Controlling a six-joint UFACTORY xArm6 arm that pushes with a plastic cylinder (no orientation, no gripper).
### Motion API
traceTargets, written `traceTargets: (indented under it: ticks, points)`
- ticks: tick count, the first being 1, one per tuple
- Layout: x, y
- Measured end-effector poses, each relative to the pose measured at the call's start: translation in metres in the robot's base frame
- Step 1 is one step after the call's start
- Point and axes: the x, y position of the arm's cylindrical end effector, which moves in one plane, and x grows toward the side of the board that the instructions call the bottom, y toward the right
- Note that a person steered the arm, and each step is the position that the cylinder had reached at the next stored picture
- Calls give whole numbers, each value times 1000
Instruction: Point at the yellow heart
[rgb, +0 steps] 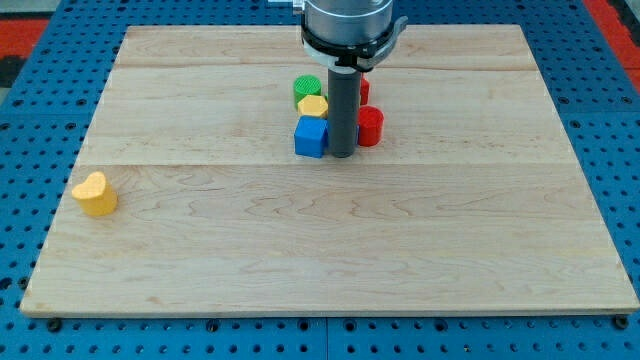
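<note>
The yellow heart (95, 194) lies alone near the board's left edge, a little below mid-height. My tip (342, 155) rests on the board at the upper middle, far to the right of the heart. It stands between a blue cube (311, 137) on its left and a red cylinder (370, 127) on its right. The rod hangs from the arm's round end (346, 25) at the view's top.
Behind the blue cube sit a yellow hexagon (313, 105) and a green round block (306, 88). Another red block (364, 90) shows partly behind the rod. The wooden board (330, 250) lies on a blue pegboard (30, 150).
</note>
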Motion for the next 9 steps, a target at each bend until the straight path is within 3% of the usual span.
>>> traceTargets:
  ticks: [2, 3, 5, 6, 7, 9]
  points:
    - [25, 28]
    - [5, 72]
    - [7, 75]
    - [17, 128]
    - [-11, 172]
    - [-114, 151]
